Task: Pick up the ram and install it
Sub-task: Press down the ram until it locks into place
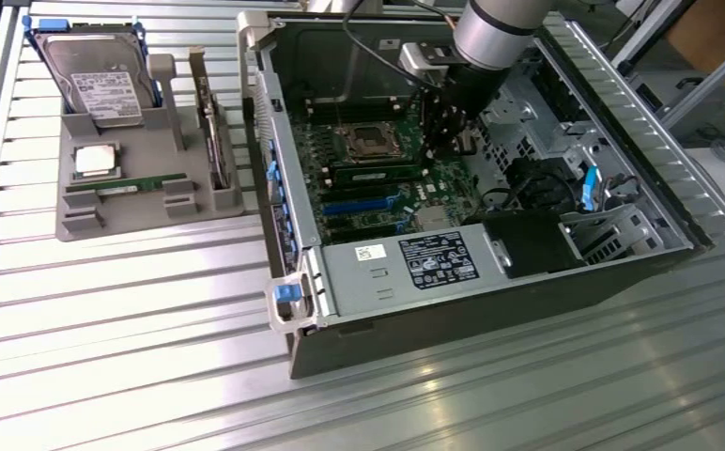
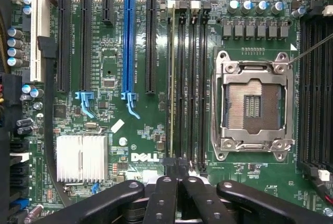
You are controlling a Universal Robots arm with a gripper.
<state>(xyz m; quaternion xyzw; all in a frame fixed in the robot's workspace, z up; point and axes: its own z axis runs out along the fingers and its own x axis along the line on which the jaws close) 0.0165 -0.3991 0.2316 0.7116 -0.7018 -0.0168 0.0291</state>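
Note:
A ram stick point(image 2: 171, 78) stands edge-on in a memory slot of the motherboard point(image 2: 114, 130), beside the empty processor socket point(image 2: 253, 104). In the exterior view the same green ram point(image 1: 381, 173) lies in its slot inside the open computer case point(image 1: 488, 282). My gripper point(image 2: 174, 182) is shut, its black fingers pressed together with nothing visible between them, just over one end of that stick. I cannot tell whether it touches the stick. In the exterior view the gripper point(image 1: 444, 132) hangs down inside the case. A second green ram stick point(image 1: 125, 185) rests on the grey holder point(image 1: 149, 202).
The grey holder at the exterior view's left also carries a hard drive point(image 1: 100, 80), a square silver processor point(image 1: 96, 160) and an upright card point(image 1: 216, 141). Case walls, cables point(image 1: 526, 178) and the power supply point(image 1: 438, 263) surround the board. Ribbed metal table point(image 1: 112, 329) lies around.

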